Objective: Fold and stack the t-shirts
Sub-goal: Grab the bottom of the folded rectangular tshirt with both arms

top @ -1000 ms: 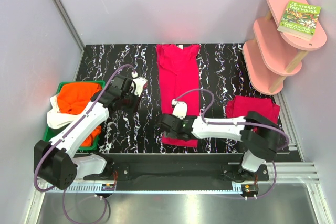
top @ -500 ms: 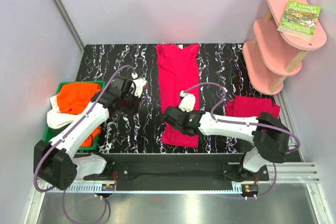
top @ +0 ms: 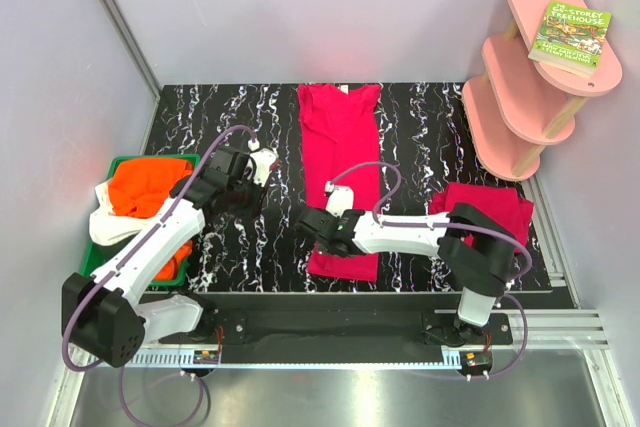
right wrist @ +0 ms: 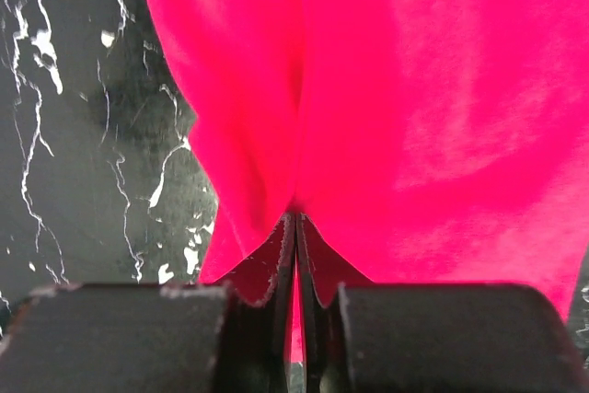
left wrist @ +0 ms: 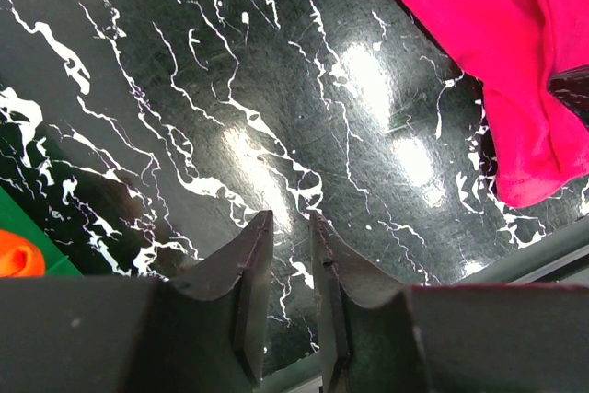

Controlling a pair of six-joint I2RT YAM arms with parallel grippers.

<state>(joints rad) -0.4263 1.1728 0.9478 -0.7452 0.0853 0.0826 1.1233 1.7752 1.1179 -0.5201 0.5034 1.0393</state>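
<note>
A long crimson-pink t-shirt (top: pixel 340 147), folded into a narrow strip, lies down the middle of the black marbled table. My right gripper (top: pixel 308 225) is at its near left edge and shut on a pinched fold of the cloth (right wrist: pixel 414 89); in the right wrist view the jaws (right wrist: pixel 295 218) meet with pink fabric between them. My left gripper (top: pixel 245 197) hovers over bare table left of the shirt. Its fingers (left wrist: pixel 290 218) stand a narrow gap apart with nothing between them, and the shirt's edge (left wrist: pixel 497 43) shows at the upper right.
A folded crimson-pink t-shirt (top: pixel 480 209) lies at the right of the table. The green tray (top: pixel 150 158) at the left holds an orange t-shirt (top: pixel 145 187) and a white one (top: pixel 105 222). A pink tiered shelf (top: pixel 530 77) with a book (top: pixel 570 32) stands back right.
My right gripper has closed on the shirt's near left edge and shifted slightly left. The left arm has barely moved.
</note>
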